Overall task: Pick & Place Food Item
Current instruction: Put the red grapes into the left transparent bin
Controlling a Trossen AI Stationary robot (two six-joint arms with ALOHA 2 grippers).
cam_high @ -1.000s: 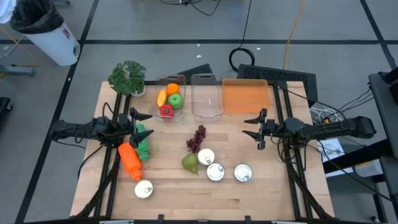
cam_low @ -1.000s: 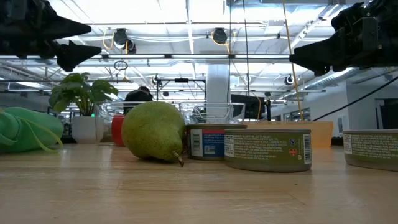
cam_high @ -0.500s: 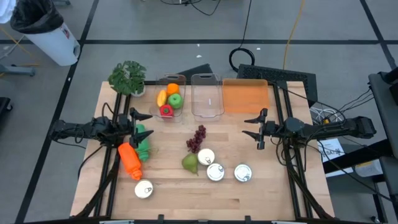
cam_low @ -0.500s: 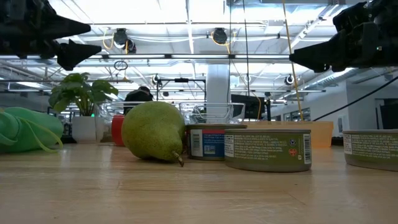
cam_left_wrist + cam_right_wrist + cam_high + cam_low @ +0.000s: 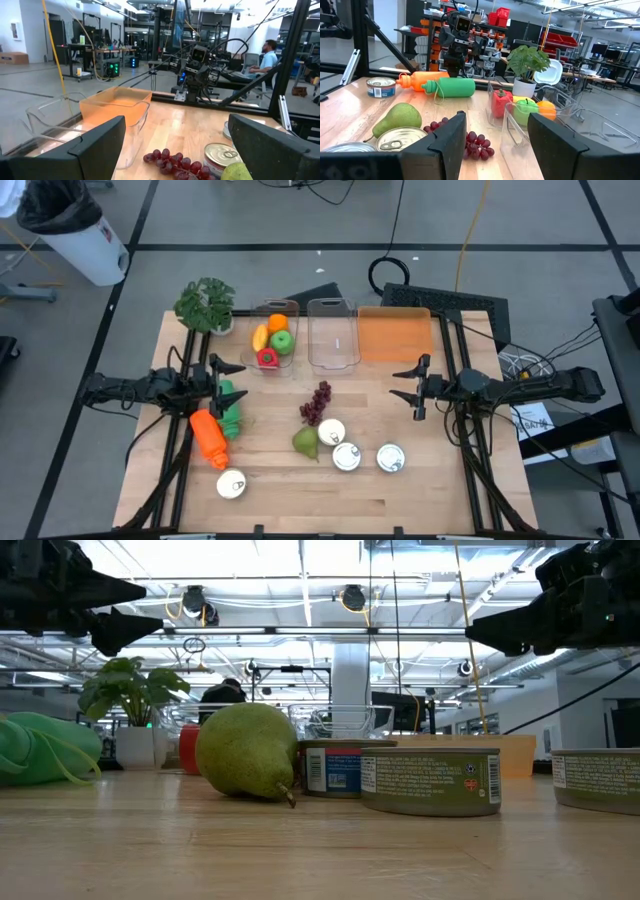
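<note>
A green pear (image 5: 306, 442) lies on its side on the wooden table (image 5: 420, 500), beside a purple grape bunch (image 5: 317, 402) and several tins (image 5: 346, 457). The pear (image 5: 246, 752) sits large just left of the middle of the low view. My left gripper (image 5: 240, 380) hangs open above the table's left part, over a green bottle (image 5: 231, 408), and points toward the right edge. My right gripper (image 5: 395, 384) hangs open above the right part and points toward the left edge. Both are well above the table and have nothing between their fingers. The right wrist view shows pear (image 5: 397, 119) and grapes (image 5: 470, 142) ahead.
At the far edge stand a clear bin (image 5: 273, 340) holding toy fruit, an empty clear bin (image 5: 333, 335) and an orange bin (image 5: 394, 335), with a potted plant (image 5: 206, 304) at far left. An orange bottle (image 5: 209, 437) and a tin (image 5: 231, 484) lie near left.
My right gripper has rolled a little about the line it points along, staying in place. Nothing on the table has moved.
</note>
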